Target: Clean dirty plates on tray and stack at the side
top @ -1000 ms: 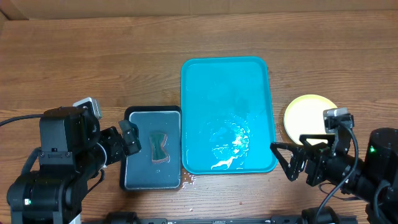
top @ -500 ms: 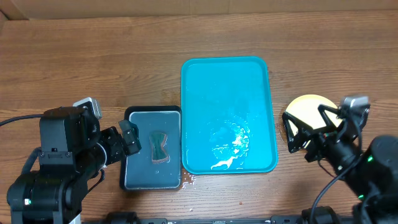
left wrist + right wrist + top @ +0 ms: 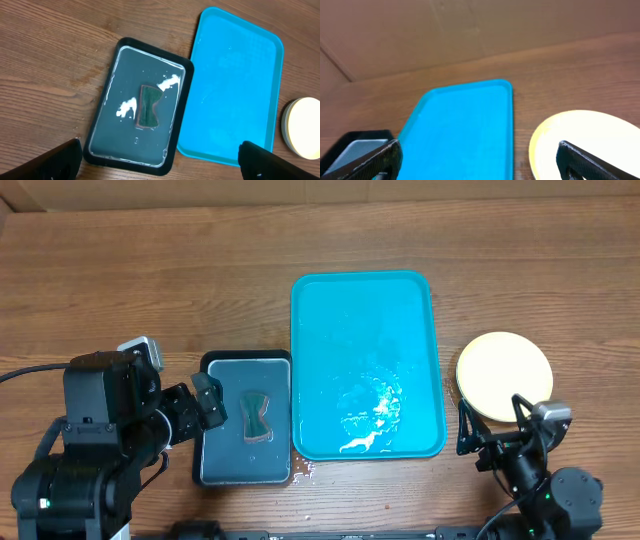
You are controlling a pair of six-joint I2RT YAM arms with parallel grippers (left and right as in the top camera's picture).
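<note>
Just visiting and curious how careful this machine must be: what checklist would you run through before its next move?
1. Turquoise tray free of plates: ok, only wet streaks show.
2. Plates stacked to the tray's right: ok; how many, cannot tell.
3. Top plate free of smears: ok; those beneath, cannot tell.
4. Sponge lying in the dark tray: ok.
5. Left hand open and empty: ok.
6. Right hand open and empty: ok; whether it touches the stack, cannot tell.
</note>
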